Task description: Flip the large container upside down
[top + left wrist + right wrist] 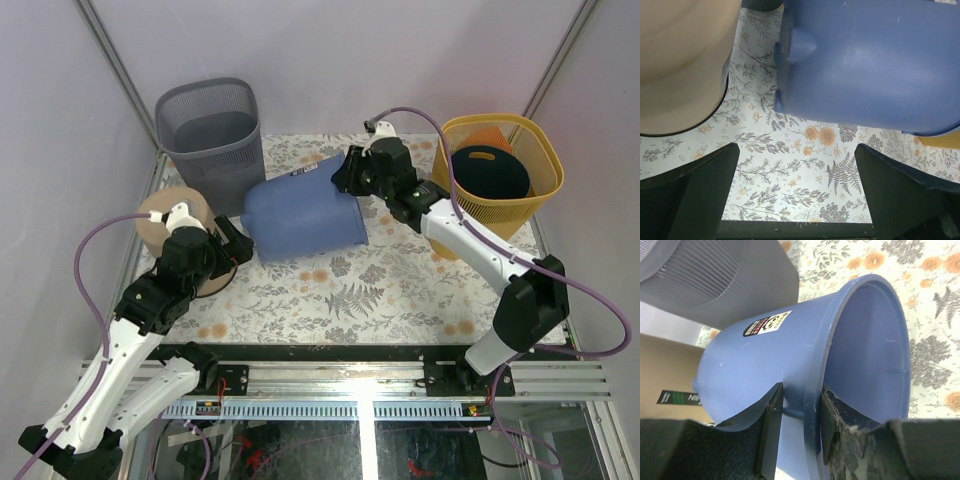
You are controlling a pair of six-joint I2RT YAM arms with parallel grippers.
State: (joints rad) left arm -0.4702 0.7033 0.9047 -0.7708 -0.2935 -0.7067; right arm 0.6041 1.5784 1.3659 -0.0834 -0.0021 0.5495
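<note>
While it lies tipped on its side, the large blue plastic container shows in the top external view in the middle of the floral tablecloth, mouth turned toward the yellow plastic basket on its right and base toward the grey mesh wastebasket behind and to its left. The right gripper sits at the far part of the container's rim, a spot that looks chosen so the rim can be swung over. The left gripper waits just beside the container's base, close to a tan round drum. Seen from the left wrist, the left gripper is spread wide with nothing between its fingers, the container just ahead and apart from them, probably ready to steady or push the base. Seen from the right wrist, the right gripper loosely straddles the container's rim, one finger inside the wall and one outside, so I judge the flip about half done.
</note>
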